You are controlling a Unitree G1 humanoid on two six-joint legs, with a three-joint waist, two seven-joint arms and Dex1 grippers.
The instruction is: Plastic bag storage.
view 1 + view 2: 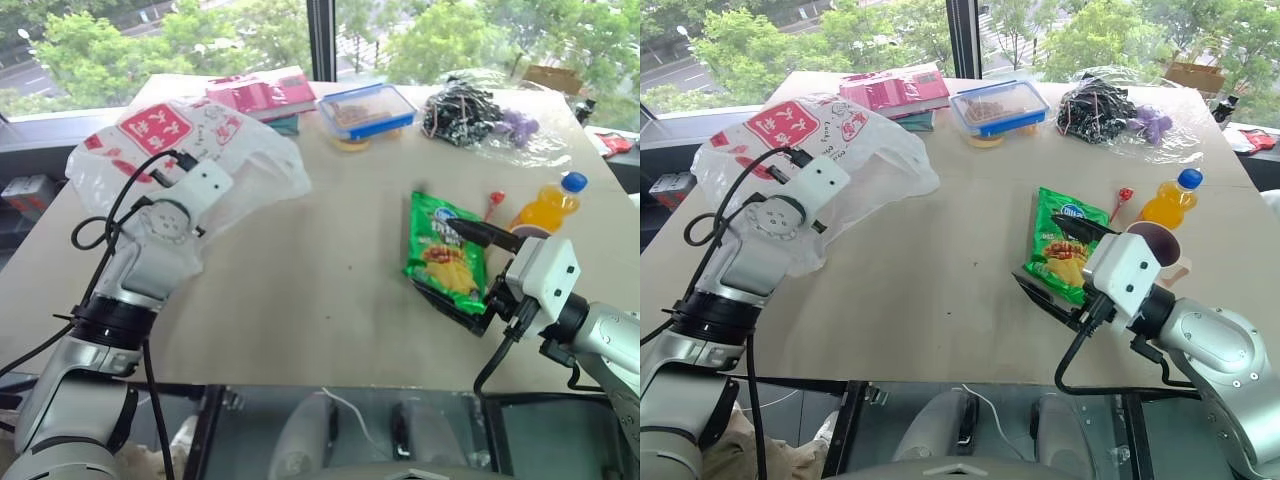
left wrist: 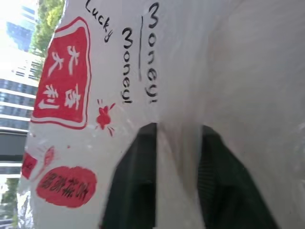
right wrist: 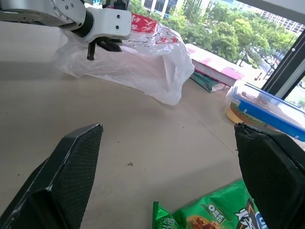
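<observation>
The plastic bag [image 1: 250, 160] is thin, translucent white with red printed panels and lies puffed up on the far left of the table [image 1: 320, 290]. My left gripper [image 2: 178, 131] reaches to it and is partly open around a fold of its film; the dark fingers [image 2: 138, 181] show in front of the plastic. In the right wrist view the same gripper [image 3: 101, 46] is partly open at the bag's near side. My right gripper [image 1: 465, 268] hovers open on the right, its two fingers spread above a green snack packet [image 1: 440, 255], holding nothing.
Along the far edge lie a pink book [image 1: 262, 93], a blue-lidded food box [image 1: 366, 108] and a clear crinkly bag of black and purple things [image 1: 475, 112]. An orange juice bottle [image 1: 548, 205] and a red lollipop [image 1: 496, 200] lie beyond the snack packet.
</observation>
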